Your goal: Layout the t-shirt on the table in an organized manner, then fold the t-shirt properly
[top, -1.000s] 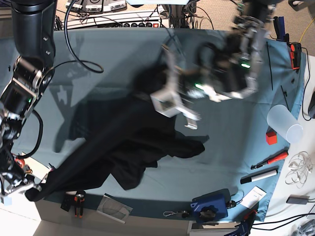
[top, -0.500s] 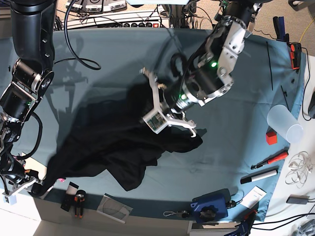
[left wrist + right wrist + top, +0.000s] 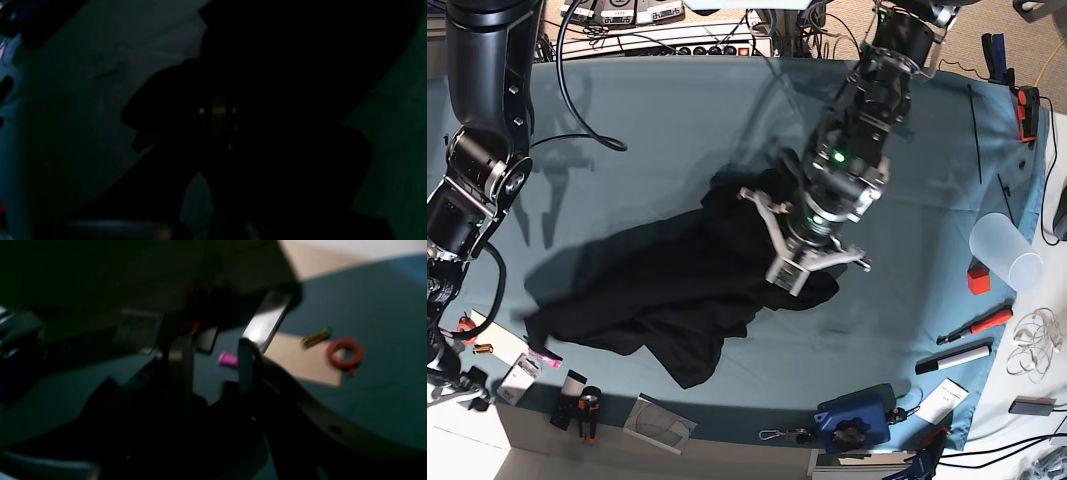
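With the right claw (image 3: 213, 366) standing part open and empty off the tabletop's (image 3: 627, 110) left edge, the t-shirt (image 3: 667, 290) lay crumpled mid-tabletop, and the left claw (image 3: 812, 250), apparently pinched narrow on its right hem, needed a slow, level pull to flatten it.

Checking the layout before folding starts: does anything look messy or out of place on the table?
Yes. The t-shirt lies crumpled in a bunched heap across the table, not spread flat. Small clutter sits along the right edge, including a red-handled tool and a clear cup tipped on its side.
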### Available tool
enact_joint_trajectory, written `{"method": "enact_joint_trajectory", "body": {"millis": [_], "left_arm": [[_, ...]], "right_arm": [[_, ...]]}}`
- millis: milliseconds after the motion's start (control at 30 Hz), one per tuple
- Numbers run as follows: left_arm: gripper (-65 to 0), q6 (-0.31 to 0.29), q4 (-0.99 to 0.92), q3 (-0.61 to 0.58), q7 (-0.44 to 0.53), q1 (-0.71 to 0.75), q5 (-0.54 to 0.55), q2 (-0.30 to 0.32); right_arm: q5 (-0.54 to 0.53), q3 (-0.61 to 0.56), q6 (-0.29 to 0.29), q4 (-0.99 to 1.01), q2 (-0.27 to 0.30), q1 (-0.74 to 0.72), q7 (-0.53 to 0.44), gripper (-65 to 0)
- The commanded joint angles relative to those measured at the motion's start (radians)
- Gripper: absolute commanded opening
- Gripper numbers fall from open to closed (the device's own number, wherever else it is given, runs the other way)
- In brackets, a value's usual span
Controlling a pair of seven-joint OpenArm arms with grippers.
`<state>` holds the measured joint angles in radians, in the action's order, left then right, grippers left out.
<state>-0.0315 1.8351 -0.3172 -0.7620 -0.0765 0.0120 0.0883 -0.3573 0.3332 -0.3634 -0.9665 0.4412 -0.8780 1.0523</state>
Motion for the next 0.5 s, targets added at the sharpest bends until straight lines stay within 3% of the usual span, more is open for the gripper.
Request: {"method": "enact_joint_trajectory", "body": {"millis": [0,33,133,200,300,467], "left_arm": [[-65.0,-0.021,0.020,0.003,0.023,-0.019,0.006,-0.007],[-64.6,-0.047,0.020,0.003,0.023,-0.020,0.006,-0.007],[-38.1,-0.089,0.020,0.003,0.027,-0.021,0.006,-0.008],[-25.7,-0.089,0.020,0.003,0.048,-0.021,0.006,-0.008],[-23.2,-0.089,0.035,0.003,0.030,-0.027,0.019,-0.008],[-23.4,-0.090,0.196,0.003,-0.130,-0.041,0.104,-0.007]], "right_arm": [[-0.040,0.000,-0.027,-0.017,0.010,-0.039,0.002,-42.7],[-0.075,0.000,-0.064,-0.017,0.010,-0.039,0.034,-42.7],[-0.219,0.000,-0.161,-0.018,0.010,-0.039,0.092,-42.7],[-0.298,0.001,-0.189,-0.026,0.010,-0.039,0.111,-42.7],[-0.341,0.002,-0.222,-0.051,0.010,-0.038,0.158,-42.7],[-0.432,0.002,-0.258,-0.118,0.010,-0.022,0.282,-42.7]]}}
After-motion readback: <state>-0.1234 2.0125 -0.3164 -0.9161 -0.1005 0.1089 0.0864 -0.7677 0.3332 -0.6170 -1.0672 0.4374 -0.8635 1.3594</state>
